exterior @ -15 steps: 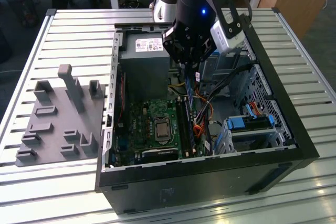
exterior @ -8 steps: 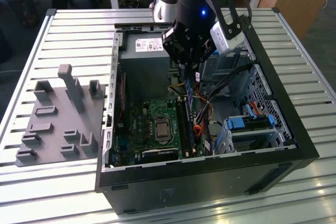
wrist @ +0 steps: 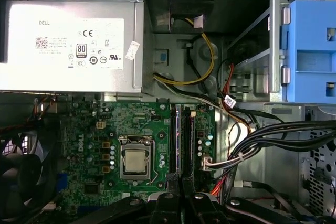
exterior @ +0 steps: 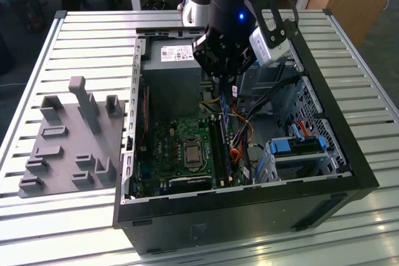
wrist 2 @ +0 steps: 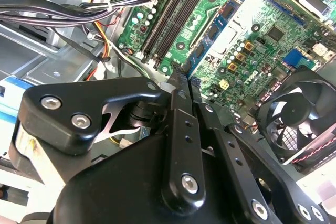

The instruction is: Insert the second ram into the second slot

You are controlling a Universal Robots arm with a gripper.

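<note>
The second ram (wrist 2: 212, 29), a thin blue stick w/ dark chips, is held by the gripper above the memory slots (wrist: 188, 140) on the mobo (wrist: 84, 129). It runs parallel to the black slots, not seated in them. One end lies right by the gripper (wrist 2: 185, 77) in the second wrist view; the pincer is clamped on it. In the exterior view the gripper hangs over the open computer case (exterior: 249, 207), above the slots, w/ the PSU (exterior: 174, 54) to the exterior view's left. A black cable bundle (wrist: 273, 140) runs on the slots' side away from the CPU socket, w/ a blue drive-bay clip (wrist: 310, 51) beyond. A fan (wrist 2: 299, 114) sits near the mobo edge. The case rests on a slatted table (exterior: 87, 29); a gray fixture (exterior: 68, 147) lies beside it, on the exterior view's left.
</note>
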